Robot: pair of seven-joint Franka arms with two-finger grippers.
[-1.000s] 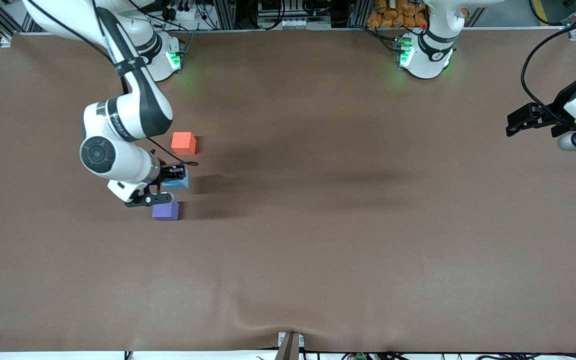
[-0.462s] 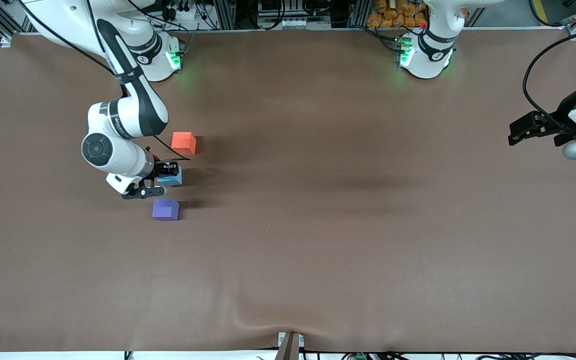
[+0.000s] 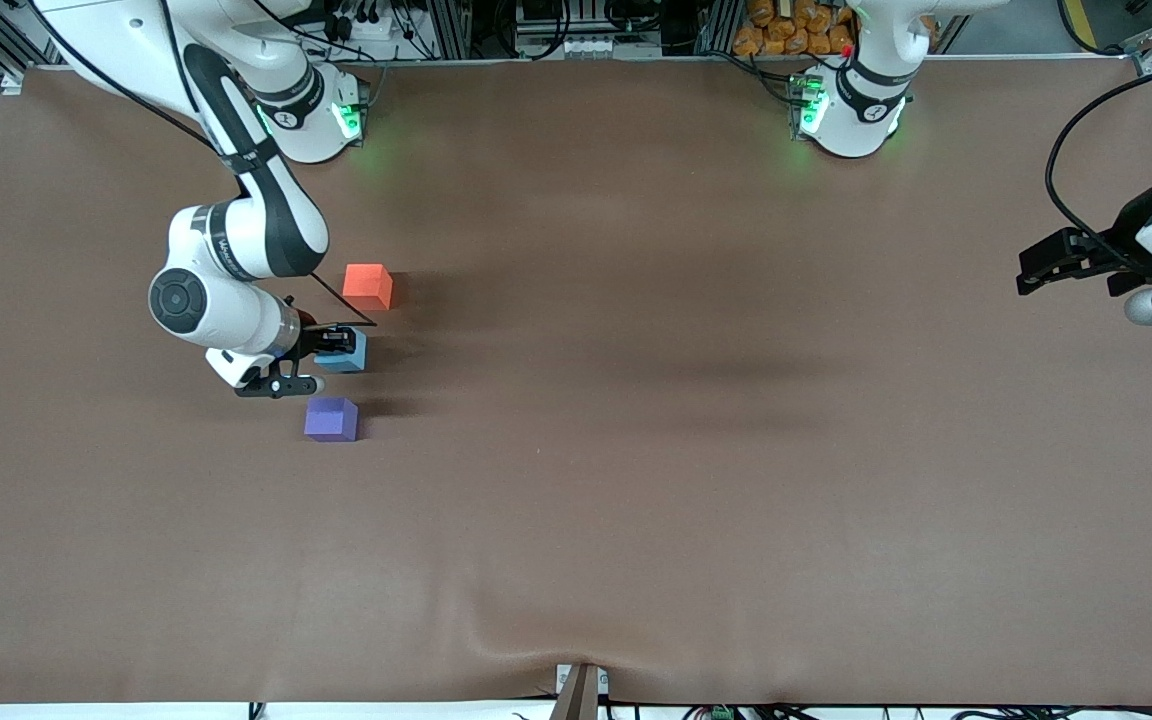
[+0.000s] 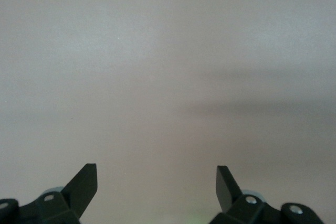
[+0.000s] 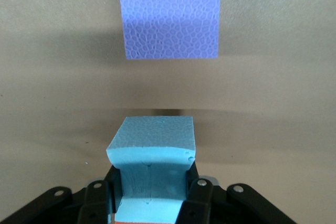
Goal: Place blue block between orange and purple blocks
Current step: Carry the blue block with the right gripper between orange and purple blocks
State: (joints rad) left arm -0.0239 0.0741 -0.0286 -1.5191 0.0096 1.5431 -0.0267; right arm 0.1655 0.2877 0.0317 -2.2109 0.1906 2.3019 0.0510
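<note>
The blue block (image 3: 344, 352) is pinched in my right gripper (image 3: 333, 350), low over the table in the gap between the orange block (image 3: 368, 286) and the purple block (image 3: 331, 418). I cannot tell if it touches the table. In the right wrist view the right gripper (image 5: 151, 195) squeezes the blue block (image 5: 152, 140) so that its sides dent, and the purple block (image 5: 170, 14) lies apart from it. My left gripper (image 3: 1036, 266) is open and empty at the left arm's end of the table. It shows in the left wrist view (image 4: 156, 182) over bare table.
The brown table cover (image 3: 636, 450) has a wrinkle at its edge nearest the front camera (image 3: 536, 640). The right arm's forearm and elbow (image 3: 226, 290) hang over the table beside the three blocks, toward the right arm's end.
My right gripper has lowered the blue block into the gap between orange and purple. The left arm has shifted slightly.
</note>
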